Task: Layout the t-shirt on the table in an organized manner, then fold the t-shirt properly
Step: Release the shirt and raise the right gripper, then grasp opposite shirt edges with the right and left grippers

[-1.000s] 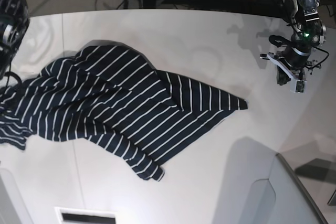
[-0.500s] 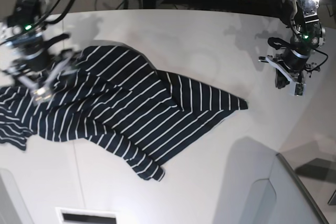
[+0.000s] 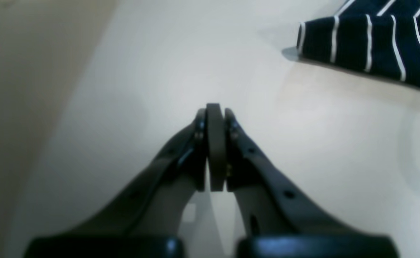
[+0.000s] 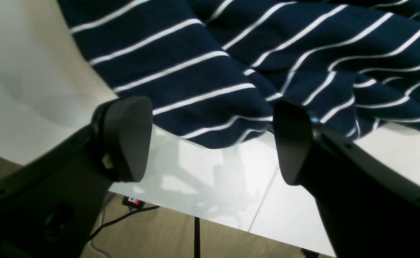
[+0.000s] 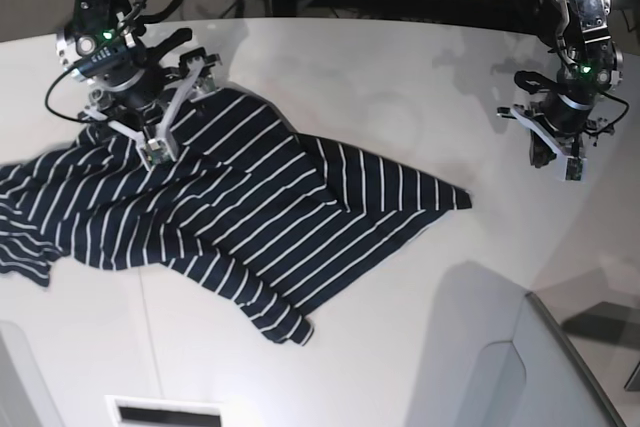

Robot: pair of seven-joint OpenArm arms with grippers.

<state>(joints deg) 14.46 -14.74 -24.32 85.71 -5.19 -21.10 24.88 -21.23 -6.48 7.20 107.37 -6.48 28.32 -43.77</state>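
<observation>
Navy striped t-shirt (image 5: 230, 217) lying crumpled across the white table (image 5: 400, 347), long axis running left to right. Right gripper (image 5: 160, 122) hovering wide open over its far-left edge, nearer by far. Left gripper (image 5: 555, 152) sitting closed, empty, well right.

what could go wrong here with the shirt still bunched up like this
The open right tool hovers over a rumpled edge of the t-shirt; it might pinch several layers and drag the whole heap instead of spreading it. Cloth also lies at the table edge and could slide off. The shut left tool sits far from the shirt, so nothing anchors it.
</observation>
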